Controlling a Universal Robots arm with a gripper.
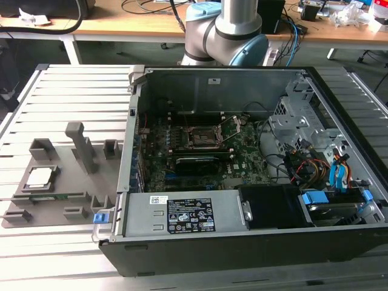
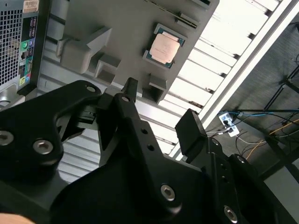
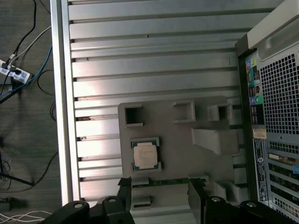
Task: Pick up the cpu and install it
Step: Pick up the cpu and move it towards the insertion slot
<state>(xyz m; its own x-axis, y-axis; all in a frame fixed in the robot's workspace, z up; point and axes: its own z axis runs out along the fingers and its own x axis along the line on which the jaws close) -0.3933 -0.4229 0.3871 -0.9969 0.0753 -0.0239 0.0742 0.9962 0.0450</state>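
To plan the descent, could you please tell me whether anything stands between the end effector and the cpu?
Nothing visible does. The open end effector hangs clear of the grey fixture, where the cpu lies uncovered in its recess, with the green memory stick beside it.

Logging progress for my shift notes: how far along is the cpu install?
Nothing looks done yet: the cpu lies in its grey holder outside the computer case. The gripper hangs open and empty near it. Picking up and installing both remain.
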